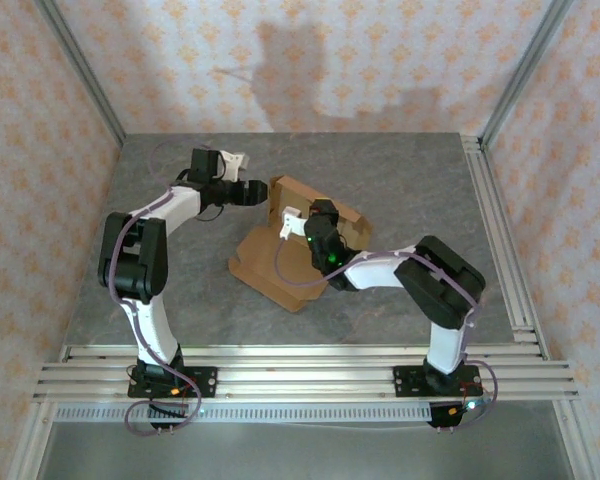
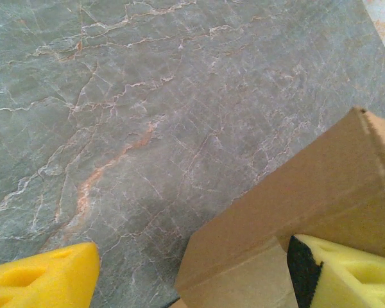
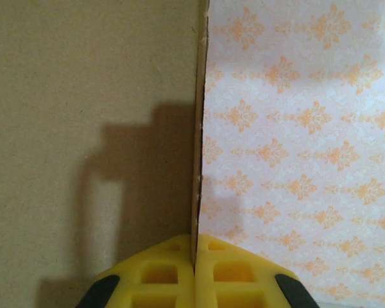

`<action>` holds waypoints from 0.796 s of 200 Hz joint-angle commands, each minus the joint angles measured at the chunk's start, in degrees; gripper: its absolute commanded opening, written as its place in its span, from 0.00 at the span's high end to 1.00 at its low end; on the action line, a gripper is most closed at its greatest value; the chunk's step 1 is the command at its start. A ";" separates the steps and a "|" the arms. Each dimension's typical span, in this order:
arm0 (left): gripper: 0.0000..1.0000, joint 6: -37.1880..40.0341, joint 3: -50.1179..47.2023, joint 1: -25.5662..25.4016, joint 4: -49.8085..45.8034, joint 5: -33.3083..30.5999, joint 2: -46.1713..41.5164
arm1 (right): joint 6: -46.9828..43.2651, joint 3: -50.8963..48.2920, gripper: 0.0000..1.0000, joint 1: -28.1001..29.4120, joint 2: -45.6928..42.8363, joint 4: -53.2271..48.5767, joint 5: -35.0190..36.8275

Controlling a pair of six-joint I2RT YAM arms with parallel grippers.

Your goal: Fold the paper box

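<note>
Yellow pads of the right tool come first in the right wrist view, and we see them pressed together on the thin edge of one cardboard panel, so this tool is clamped on the paper box. That panel is plain brown, without any print, and a dark shadow falls on its smooth face; beside its edge we see the patterned wall. From the top camera, the paper box lies on the grey marbled tabletop, near the middle and between the two arms. We see it partly folded: one wide panel rests flat, with a rounded corner toward the near left side, and at its far side another panel stands up. The left tool is at the left end of this raised part, with its fingers wide apart. In the left wrist view, a folded corner of the paper box comes between them; it shows a sharp crease, a rough corrugated edge at the top and a smaller flap below. One finger is just beside this flap, and we cannot tell if it touches; the other has bare tabletop between it and the cardboard.
</note>
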 commanded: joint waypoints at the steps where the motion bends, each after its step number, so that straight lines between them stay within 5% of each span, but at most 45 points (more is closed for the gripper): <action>1: 0.22 1.15 -1.54 0.21 1.60 -0.95 -2.49 | -4.00 0.31 1.00 1.16 2.04 6.39 1.63; 32: 0.22 1.44 -3.62 0.20 2.30 -1.35 -3.60 | -7.02 -0.64 1.00 1.43 3.58 11.11 2.65; 159: 0.23 3.92 -7.32 0.23 1.45 -1.04 -6.00 | -2.27 0.62 1.00 2.96 -0.37 -1.29 1.99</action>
